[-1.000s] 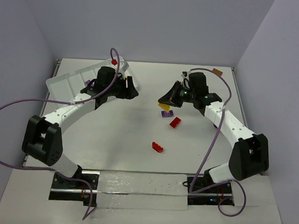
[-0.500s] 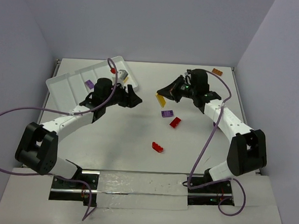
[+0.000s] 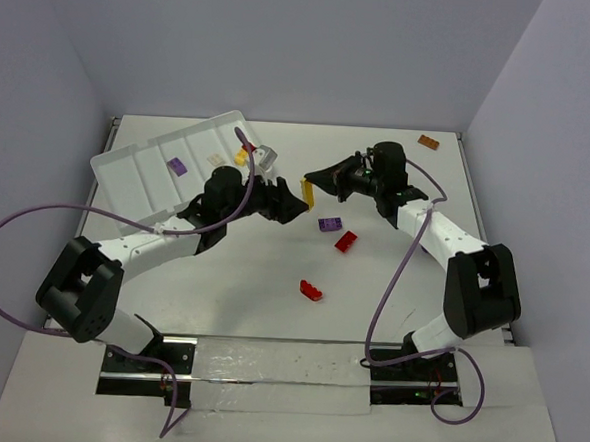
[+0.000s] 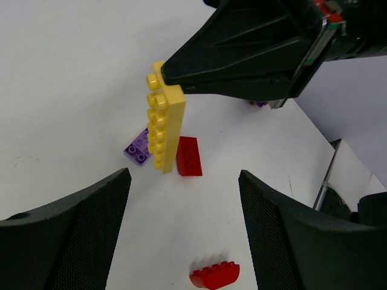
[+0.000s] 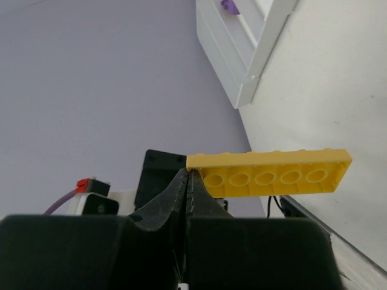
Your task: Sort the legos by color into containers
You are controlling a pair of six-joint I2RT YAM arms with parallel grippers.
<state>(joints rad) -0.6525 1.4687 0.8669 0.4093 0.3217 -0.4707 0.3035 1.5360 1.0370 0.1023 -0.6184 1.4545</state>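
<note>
A long yellow lego (image 3: 308,193) hangs on end above the table's middle, and my right gripper (image 3: 317,181) is shut on its upper end. The right wrist view shows the closed tips (image 5: 188,176) pinching the yellow lego (image 5: 272,175) by one end. My left gripper (image 3: 293,206) is open just left of it; in its own view the yellow lego (image 4: 165,124) hangs ahead of the wide-apart fingers (image 4: 66,241). On the table lie a purple lego (image 3: 329,224), two red legos (image 3: 346,241) (image 3: 311,290) and an orange one (image 3: 428,142). The white tray (image 3: 138,171) holds purple (image 3: 178,166), beige (image 3: 215,159) and yellow (image 3: 241,158) legos.
The tray sits tilted at the back left, close to the left wall. A purple cable loops from each arm. A metal rail runs along the table's right edge (image 4: 329,175). Grey walls close in the back and both sides.
My left arm has swung from the tray rightward to the table's middle with its jaws widening. My right gripper has carried the yellow lego up and left toward it.
</note>
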